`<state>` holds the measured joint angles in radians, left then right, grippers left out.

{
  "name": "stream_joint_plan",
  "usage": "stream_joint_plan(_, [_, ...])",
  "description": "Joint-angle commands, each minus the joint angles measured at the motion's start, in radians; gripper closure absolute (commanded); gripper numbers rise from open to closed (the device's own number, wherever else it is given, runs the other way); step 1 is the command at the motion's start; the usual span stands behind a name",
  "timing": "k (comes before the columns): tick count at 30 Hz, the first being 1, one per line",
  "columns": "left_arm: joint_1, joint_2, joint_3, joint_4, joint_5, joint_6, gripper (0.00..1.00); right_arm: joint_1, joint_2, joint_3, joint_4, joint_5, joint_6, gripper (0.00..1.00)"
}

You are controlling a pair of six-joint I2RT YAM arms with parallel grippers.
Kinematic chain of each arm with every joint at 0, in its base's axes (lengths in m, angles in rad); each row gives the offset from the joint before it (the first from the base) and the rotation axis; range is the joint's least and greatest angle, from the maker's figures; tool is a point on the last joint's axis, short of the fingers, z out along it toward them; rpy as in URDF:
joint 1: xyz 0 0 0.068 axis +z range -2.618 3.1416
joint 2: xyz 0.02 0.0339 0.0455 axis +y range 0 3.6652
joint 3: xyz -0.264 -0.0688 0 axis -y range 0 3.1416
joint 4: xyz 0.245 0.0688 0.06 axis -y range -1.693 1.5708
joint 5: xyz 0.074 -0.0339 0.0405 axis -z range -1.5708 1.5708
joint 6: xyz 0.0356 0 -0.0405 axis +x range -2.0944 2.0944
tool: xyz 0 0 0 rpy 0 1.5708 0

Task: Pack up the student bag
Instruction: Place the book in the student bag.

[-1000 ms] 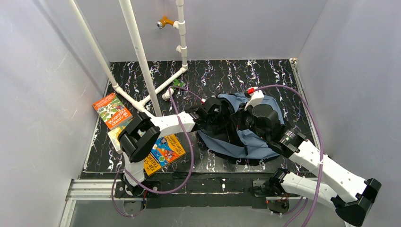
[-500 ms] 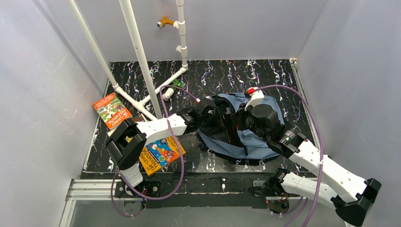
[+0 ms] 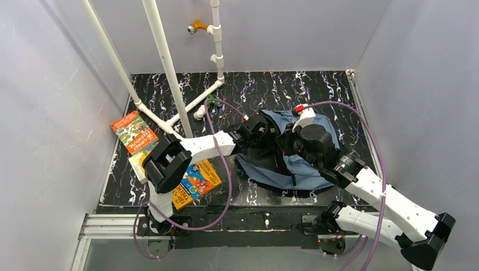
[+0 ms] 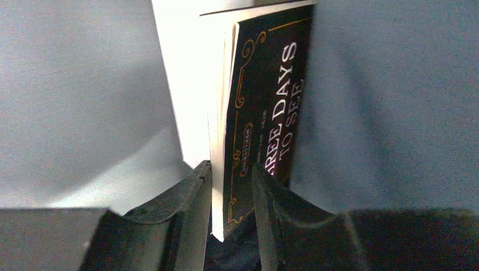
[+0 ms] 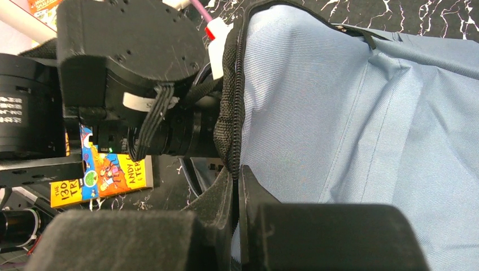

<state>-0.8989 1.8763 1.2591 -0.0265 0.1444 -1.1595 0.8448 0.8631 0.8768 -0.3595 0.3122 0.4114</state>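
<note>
The dusty-blue student bag [image 3: 309, 167] lies on the black table, right of the middle. My left gripper [image 4: 231, 189] is inside its opening, open around a black book [image 4: 265, 101] titled "Three Days to See"; blue fabric [image 4: 390, 101] lies on both sides. In the top view both wrists show at the bag's mouth. My right gripper [image 5: 236, 180] is shut on the bag's black zipper trim [image 5: 231, 113] and holds the opening edge up. The bag's blue panel [image 5: 350, 124] fills the right half of the right wrist view.
Three books lie at the table's left: an orange-green one [image 3: 134, 131], a yellowish one [image 3: 136, 161] and a colourful one [image 3: 196, 179], also in the right wrist view [image 5: 104, 175]. White pipes [image 3: 168, 68] slant across the back left. Grey walls enclose the table.
The left arm drew back a little from the bag's mouth, elbow dropping, then moved in again to about where it was. The right arm and the bag have not moved.
</note>
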Motion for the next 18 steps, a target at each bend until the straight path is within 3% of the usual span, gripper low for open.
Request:
stream_joint_plan(1, [-0.004,-0.003,0.086,0.017,0.015,0.009,0.71,0.004,-0.006,0.039,0.07,-0.013,-0.001,0.99])
stream_joint_plan(7, [-0.005,0.022,0.091,0.043,0.061,-0.015,0.73,0.004,-0.004,0.042,0.068,-0.012,0.0,0.99])
stream_joint_plan(13, [0.026,-0.128,-0.102,0.002,0.015,0.011,0.51,0.004,-0.013,0.057,0.039,0.012,-0.016,0.99])
stream_joint_plan(18, [0.048,-0.394,-0.234,-0.053,0.066,0.09,0.37,0.004,-0.003,0.087,-0.017,0.036,-0.079,0.96])
